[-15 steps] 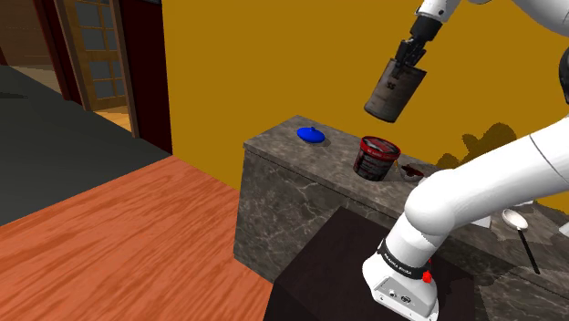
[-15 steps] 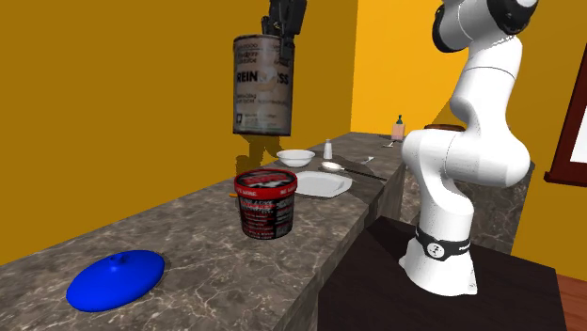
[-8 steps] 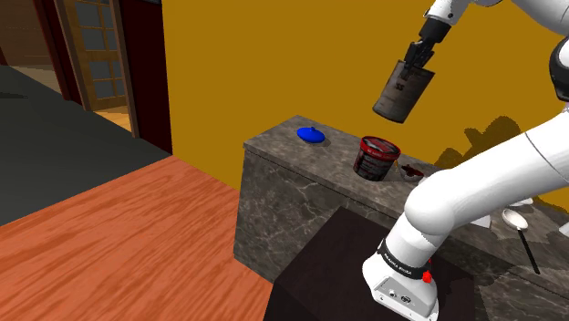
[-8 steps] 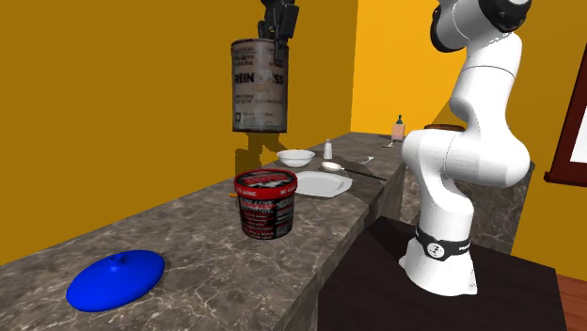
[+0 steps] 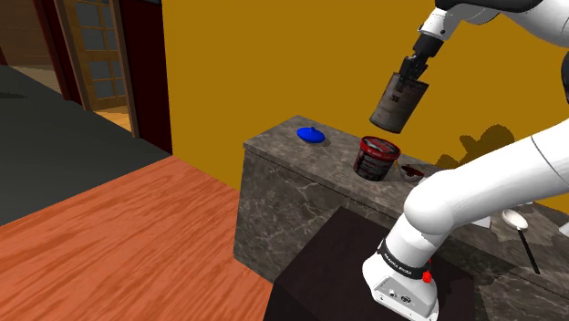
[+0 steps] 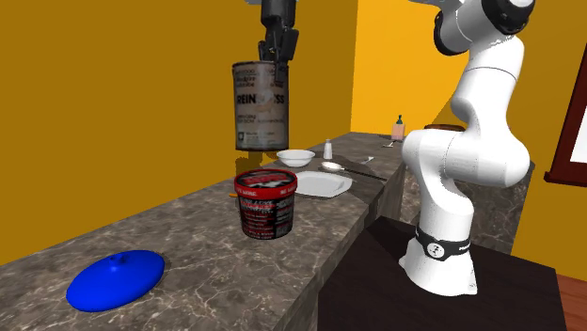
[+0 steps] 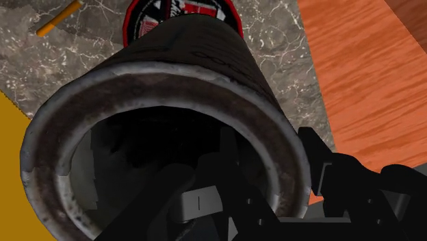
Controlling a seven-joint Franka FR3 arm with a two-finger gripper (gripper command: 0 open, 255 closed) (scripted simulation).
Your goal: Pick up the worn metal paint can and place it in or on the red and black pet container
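Right, nearest you in the shoulder view is the dark stand (image 5: 319, 274) at the lower right of the frame. The white arm (image 5: 474, 191) rises from it and bends back toward the upper right corner.

Next out is the grey marble table (image 5: 274, 173), middle of the frame:
- The red and black pet container (image 5: 377, 158) stands upright on it with its top closed.
- A blue domed lid (image 5: 310, 136) lies on the table toward the frame's left, well apart from the container.
- A spoon (image 5: 520, 228) lies at the right edge of the frame.

In the second exterior view, a white plate (image 6: 320, 184) and a white bowl (image 6: 295, 157) sit on the table beyond the container (image 6: 265, 202), right of centre.

The paint can (image 5: 398, 100) hangs in the air above the container, clear of it. It is dull grey-brown with printed lettering. It looks tilted in the shoulder view and nearly upright in the second exterior view (image 6: 261, 103).

The gripper (image 5: 415, 68) is at the can's top rim and pinches the can wall. The wrist view shows one black finger (image 7: 198, 198) inside the open mouth and the other outside the rim. Past the can's far end in that view you see the container's red and black top (image 7: 181, 14).

Farthest back is the orange wall (image 5: 228, 64).
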